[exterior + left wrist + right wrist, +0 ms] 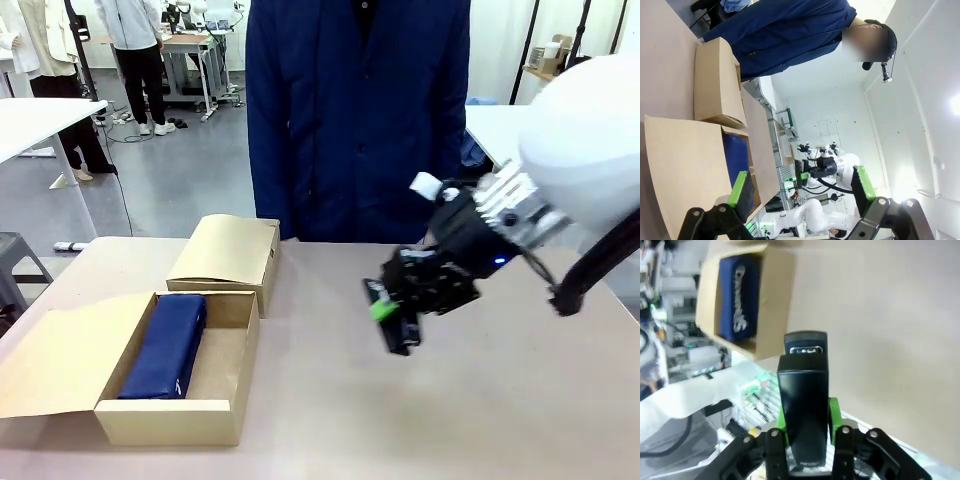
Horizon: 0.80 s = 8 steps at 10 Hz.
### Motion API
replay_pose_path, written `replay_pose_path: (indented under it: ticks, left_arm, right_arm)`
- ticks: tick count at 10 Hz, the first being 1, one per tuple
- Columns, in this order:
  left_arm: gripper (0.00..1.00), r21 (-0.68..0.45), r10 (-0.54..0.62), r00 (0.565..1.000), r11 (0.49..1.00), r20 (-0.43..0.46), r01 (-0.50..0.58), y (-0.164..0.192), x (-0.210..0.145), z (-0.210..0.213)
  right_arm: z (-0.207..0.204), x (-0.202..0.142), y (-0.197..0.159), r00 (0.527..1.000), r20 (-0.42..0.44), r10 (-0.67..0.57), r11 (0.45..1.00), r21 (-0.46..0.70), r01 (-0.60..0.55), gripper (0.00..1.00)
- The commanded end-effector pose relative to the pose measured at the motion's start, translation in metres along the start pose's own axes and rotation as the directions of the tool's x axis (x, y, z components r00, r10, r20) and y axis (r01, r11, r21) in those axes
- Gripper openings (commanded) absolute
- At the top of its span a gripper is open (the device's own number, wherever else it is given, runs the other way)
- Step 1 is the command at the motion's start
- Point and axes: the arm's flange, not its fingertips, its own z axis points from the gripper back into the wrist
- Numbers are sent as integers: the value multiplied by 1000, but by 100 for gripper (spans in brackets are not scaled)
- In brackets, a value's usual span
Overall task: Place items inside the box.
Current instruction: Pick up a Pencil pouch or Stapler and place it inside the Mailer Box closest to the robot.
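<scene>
Shared table (330,400), with a person (355,110) in a dark blue coat standing at its far edge. On the robot's left half lies an open cardboard box (170,422), its flap folded outward on the left. A second, closed carton (225,250) sits just behind it. A navy pouch (168,345) lies lengthwise in the left part of the open box, leaving a bare strip of floor along the right wall. The black stapler (802,375) is carried above the table's right half, well apart from the box. The right gripper (807,417) is partly closed, its green pads pressing the stapler's two long sides and the nose projecting past the fingertips. The left gripper (802,187) stands wide open and holds nothing. The stapler is probably rigid, dense for its size and smooth-shelled. A side grip near mid-body therefore suits it and keeps the hinged top from swinging. The tabletop between stapler and box is bare. The box's right wall and the pouch bound the free slot.
</scene>
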Motion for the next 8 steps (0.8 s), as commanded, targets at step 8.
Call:
replay_pose_path:
  ticks: [8]
  left_arm:
    - [100, -10, -22, 1000, 1000, -11, 22, -1, -2, 0]
  right_arm:
    - [-64, -5, 89, 998, -58, 15, 996, -82, -19, 37]
